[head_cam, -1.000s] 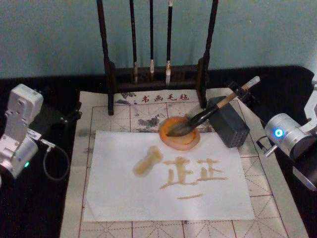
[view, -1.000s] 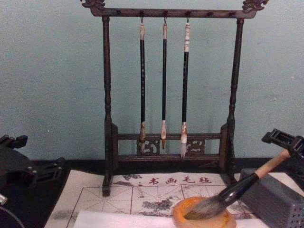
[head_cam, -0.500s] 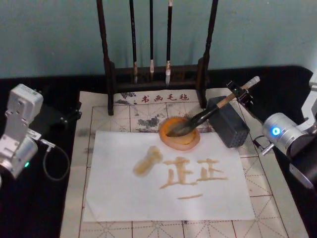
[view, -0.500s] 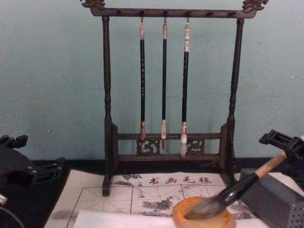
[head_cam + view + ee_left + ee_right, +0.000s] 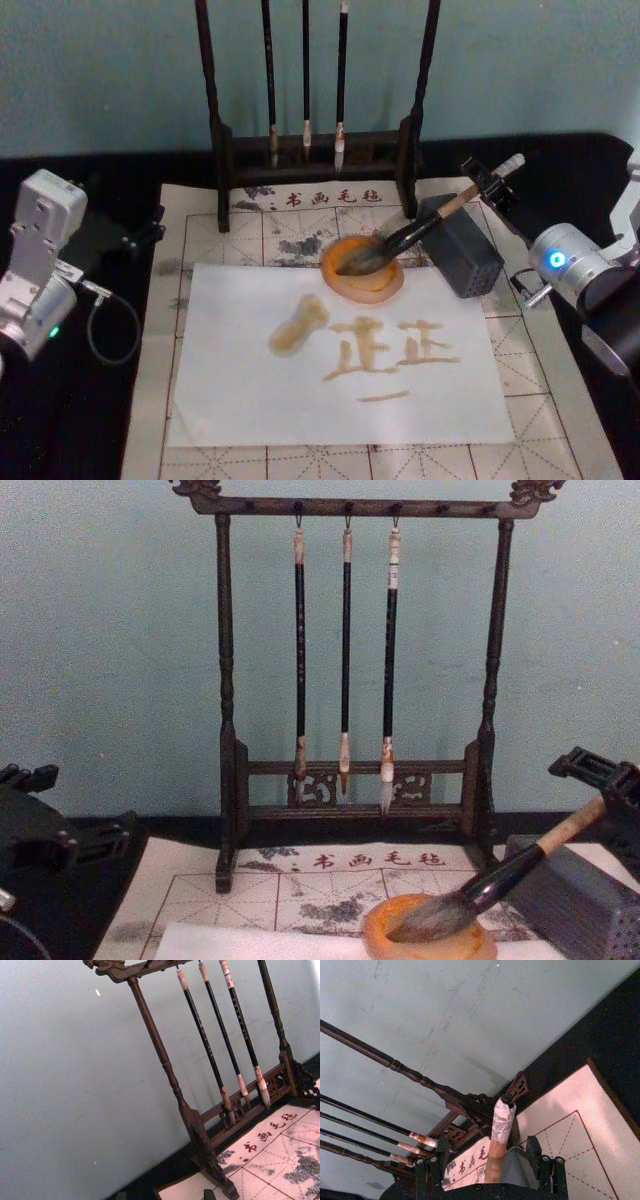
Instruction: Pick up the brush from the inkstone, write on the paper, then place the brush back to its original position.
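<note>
**Trainee:** Felt mat (image 5: pixel 560 420), gridded, is the work surface. What is the working end doing?

**Technician:** Right gripper (image 5: pixel 488 185) sits at the far right. Its jaws are spread on either side of the pale handle top of the brush (image 5: pixel 412 232), with a gap on each side, so it is open and gripping nothing. The tuft lies in the inkstone (image 5: pixel 360 291), just beyond the paper (image 5: pixel 250 400). The shaft leans on the grey block (image 5: pixel 468 255), right of the dish. Left gripper (image 5: pixel 140 232) is parked at the mat's left edge.

**Trainee:** Procedure for this step?

**Technician:** Despite the writing on the sheet, this reads as the start of the pick-up. Close the jaws on the handle, then lift the brush. A sideways nudge could roll the shaft off the block or shift the dish.

**Trainee:** Inventory?

**Technician:** One thick brush, one inkstone, one block. One sheet bearing two characters (image 5: pixel 395 350), one stroke (image 5: pixel 383 397) and one blot (image 5: pixel 298 325). One rack (image 5: pixel 213 150) at the far edge, with three thin brushes (image 5: pixel 346 650) hanging.
</note>
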`<act>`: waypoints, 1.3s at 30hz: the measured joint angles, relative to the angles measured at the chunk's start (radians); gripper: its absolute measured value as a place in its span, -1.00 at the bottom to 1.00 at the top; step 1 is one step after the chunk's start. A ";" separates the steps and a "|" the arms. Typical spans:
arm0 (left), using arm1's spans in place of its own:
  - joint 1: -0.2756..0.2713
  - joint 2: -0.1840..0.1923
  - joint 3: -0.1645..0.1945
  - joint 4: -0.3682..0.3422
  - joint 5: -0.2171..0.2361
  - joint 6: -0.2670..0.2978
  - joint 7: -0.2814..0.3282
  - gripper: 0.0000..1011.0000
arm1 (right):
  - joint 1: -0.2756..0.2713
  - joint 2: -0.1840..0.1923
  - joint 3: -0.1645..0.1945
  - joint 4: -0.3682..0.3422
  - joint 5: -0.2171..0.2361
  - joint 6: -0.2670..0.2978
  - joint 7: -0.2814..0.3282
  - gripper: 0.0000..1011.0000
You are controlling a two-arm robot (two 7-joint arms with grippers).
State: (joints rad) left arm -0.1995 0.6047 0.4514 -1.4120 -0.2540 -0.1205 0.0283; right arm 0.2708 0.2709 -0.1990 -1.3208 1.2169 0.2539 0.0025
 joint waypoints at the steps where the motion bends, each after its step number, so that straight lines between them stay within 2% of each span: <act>1: 0.000 0.000 0.000 0.000 0.000 0.000 0.000 0.98 | 0.002 0.002 -0.003 0.001 0.003 -0.002 -0.001 0.98; 5: 0.000 0.000 0.000 0.000 0.000 0.000 0.000 0.98 | 0.006 0.008 -0.011 0.003 0.006 -0.007 -0.004 0.98; 18: 0.000 0.000 0.000 0.000 0.000 0.000 0.000 0.98 | 0.004 0.006 -0.008 0.003 0.006 -0.006 -0.003 0.98; 21: 0.000 0.000 0.000 0.000 0.000 0.000 0.000 0.98 | 0.004 0.006 -0.008 0.003 0.006 -0.006 -0.003 0.92; 28: 0.000 0.000 0.000 0.000 0.000 0.000 0.000 0.98 | 0.003 0.005 -0.007 0.002 0.006 -0.006 -0.002 0.62; 34: 0.000 0.000 0.000 0.000 0.000 0.000 0.000 0.98 | 0.003 0.005 -0.006 0.002 0.006 -0.005 -0.001 0.25; 35: 0.000 0.000 0.000 0.000 0.000 0.000 0.000 0.98 | 0.003 0.005 -0.006 0.002 0.005 -0.005 -0.001 0.11; 36: 0.000 0.000 0.000 0.000 0.000 0.000 0.000 0.98 | 0.003 0.005 -0.006 0.002 0.005 -0.005 -0.001 0.11; 38: 0.000 0.000 0.000 0.000 0.000 0.000 0.000 0.98 | 0.003 0.005 -0.006 0.001 0.005 -0.005 -0.001 -0.01; 39: 0.000 0.000 0.000 0.000 0.000 0.000 0.000 0.98 | 0.003 0.005 -0.006 0.001 0.005 -0.005 -0.001 -0.13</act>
State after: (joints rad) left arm -0.1995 0.6047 0.4514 -1.4120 -0.2539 -0.1205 0.0283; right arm 0.2736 0.2762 -0.2053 -1.3193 1.2221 0.2492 0.0011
